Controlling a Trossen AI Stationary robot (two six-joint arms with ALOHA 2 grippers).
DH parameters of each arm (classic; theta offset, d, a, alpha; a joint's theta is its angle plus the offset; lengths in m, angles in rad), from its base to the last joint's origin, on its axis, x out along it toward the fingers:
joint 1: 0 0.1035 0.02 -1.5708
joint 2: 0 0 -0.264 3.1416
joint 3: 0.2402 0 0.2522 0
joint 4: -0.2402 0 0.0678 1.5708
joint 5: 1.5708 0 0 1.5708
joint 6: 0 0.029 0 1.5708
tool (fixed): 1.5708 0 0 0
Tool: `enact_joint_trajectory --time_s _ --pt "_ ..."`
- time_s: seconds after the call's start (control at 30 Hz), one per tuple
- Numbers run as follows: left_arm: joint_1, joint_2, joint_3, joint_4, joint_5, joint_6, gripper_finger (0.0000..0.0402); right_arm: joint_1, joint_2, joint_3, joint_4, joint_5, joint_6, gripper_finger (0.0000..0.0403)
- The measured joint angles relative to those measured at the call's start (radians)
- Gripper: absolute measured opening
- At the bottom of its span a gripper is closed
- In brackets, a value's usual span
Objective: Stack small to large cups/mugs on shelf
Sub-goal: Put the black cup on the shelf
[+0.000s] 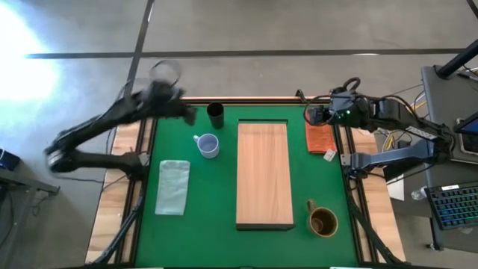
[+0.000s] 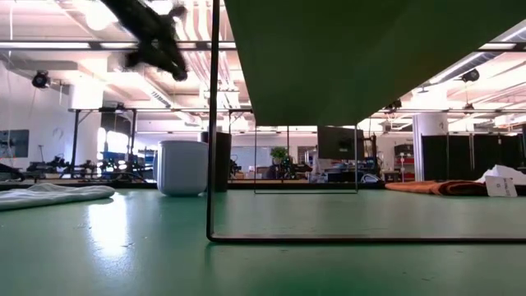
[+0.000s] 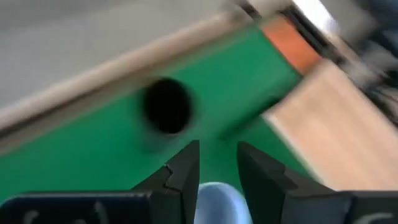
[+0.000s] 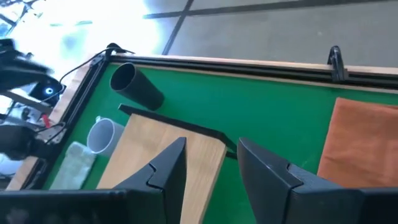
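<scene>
The black tumbler (image 1: 216,116) stands upright on the green table near its far edge. The pale blue-white mug (image 1: 207,145) stands just nearer, left of the light-wood shelf (image 1: 262,173). The brown-olive mug (image 1: 323,220) stands at the near right of the shelf. My left gripper (image 1: 188,113) hangs open above the table left of the tumbler; its wrist view shows the tumbler (image 3: 166,106) ahead and the blue mug (image 3: 216,202) below the fingers. My right gripper (image 1: 308,114) is open over the far right, above the orange cloth.
A pale green cloth (image 1: 172,186) lies at the table's left. An orange-red cloth (image 1: 320,137) with a white tag lies right of the shelf's far end. The shelf stands on thin black legs (image 2: 210,164). Wooden rails edge the table.
</scene>
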Motion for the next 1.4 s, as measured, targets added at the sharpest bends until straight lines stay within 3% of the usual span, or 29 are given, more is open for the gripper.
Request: enact_joint_trajectory --time_s 0.03,0.1,0.17,0.37,0.67,0.9,1.03,1.4 --pt "0.05 0.062 0.025 0.032 0.132 0.025 0.0092 -0.003 -0.005 0.0 -0.001 -0.009 -0.006 0.0135" --pt "0.129 0.169 0.086 0.071 0.3 0.032 0.0092 -0.004 -0.017 0.0 -0.002 -0.014 -0.017 0.0134" --pt "0.206 0.235 0.159 0.093 0.34 0.069 0.0092 -0.004 -0.033 0.0 -0.002 -0.014 -0.026 0.0135" --pt "0.3 0.341 0.271 -0.066 0.21 0.215 0.0092 -0.003 -0.078 0.0 -0.012 -0.014 -0.03 0.0135" --pt "0.284 0.424 0.292 -0.161 0.221 0.348 0.0106 -0.004 -0.105 0.0 -0.012 -0.006 -0.072 0.0137" --pt "0.229 0.475 0.297 -0.215 0.093 0.347 0.0164 -0.004 -0.104 0.0 -0.016 -0.006 -0.071 0.0146" --pt "0.208 0.458 0.295 -0.185 0.076 0.337 0.0191 -0.004 -0.104 0.0 -0.016 -0.006 -0.071 0.0143" --pt "0.182 0.532 0.279 -0.135 0.051 0.289 0.0199 -0.004 -0.103 0.0 -0.016 -0.006 -0.079 0.0143"
